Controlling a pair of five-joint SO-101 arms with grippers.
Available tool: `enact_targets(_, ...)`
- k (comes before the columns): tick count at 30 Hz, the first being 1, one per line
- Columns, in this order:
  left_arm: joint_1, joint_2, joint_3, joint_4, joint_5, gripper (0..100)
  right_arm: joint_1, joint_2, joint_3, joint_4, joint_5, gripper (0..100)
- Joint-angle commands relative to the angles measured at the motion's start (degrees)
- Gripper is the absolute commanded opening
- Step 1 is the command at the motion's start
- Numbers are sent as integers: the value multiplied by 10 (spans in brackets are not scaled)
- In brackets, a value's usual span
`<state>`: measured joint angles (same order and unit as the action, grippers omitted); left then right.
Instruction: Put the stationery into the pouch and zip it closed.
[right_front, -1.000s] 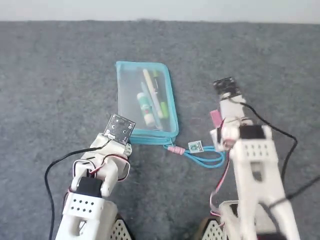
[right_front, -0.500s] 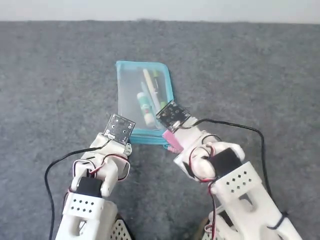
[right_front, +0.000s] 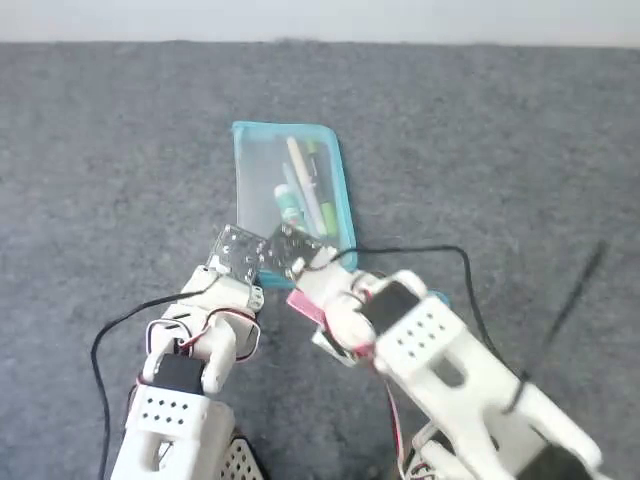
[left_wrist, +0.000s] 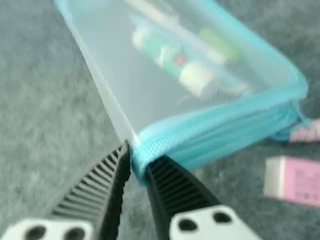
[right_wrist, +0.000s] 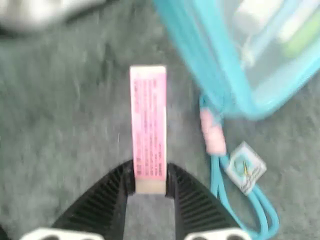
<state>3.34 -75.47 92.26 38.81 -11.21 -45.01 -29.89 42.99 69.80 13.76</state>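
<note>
The clear plastic pouch with turquoise zip edging (right_front: 260, 170) lies flat on the grey felt-covered table (right_front: 120, 150), just ahead of the 2 arms; inside it lie a white-and-green tube (left_wrist: 175, 62) and several pens (right_front: 310, 185); the left gripper (left_wrist: 137, 162) is almost closed, its 2 ribbed jaws pinching the pouch's near corner at the zip edge; the right gripper (right_wrist: 149, 177) is narrowly parted, clamping 1 end of a pink rectangular eraser (right_wrist: 148, 120) just beside the pouch's zip side; a turquoise cord loop (right_wrist: 217, 172) with a pink bead (right_wrist: 214, 135) and a small square tag (right_wrist: 245, 167) trails from the pouch onto the table.
</note>
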Motion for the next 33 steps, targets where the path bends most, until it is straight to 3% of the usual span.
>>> enact_targets(1, 9, 2, -9, -18, -3, 12, -6, 76, -95, -15, -29, 6)
enact_targets(18, 10, 2, -9, -20, -3, 12, 58, 352, -310, -27, -113, 6)
enact_targets(24, 10, 2, -9, -21, -3, 12, 56, 356, -319, -22, -113, 6)
enact_targets(29, 4, 1, -10, -21, -1, 12, 60, 321, -310, 73, -95, 6)
enact_targets(33, 4, 1, -21, -27, 55, 12, 57, 251, -242, 54, -85, 6)
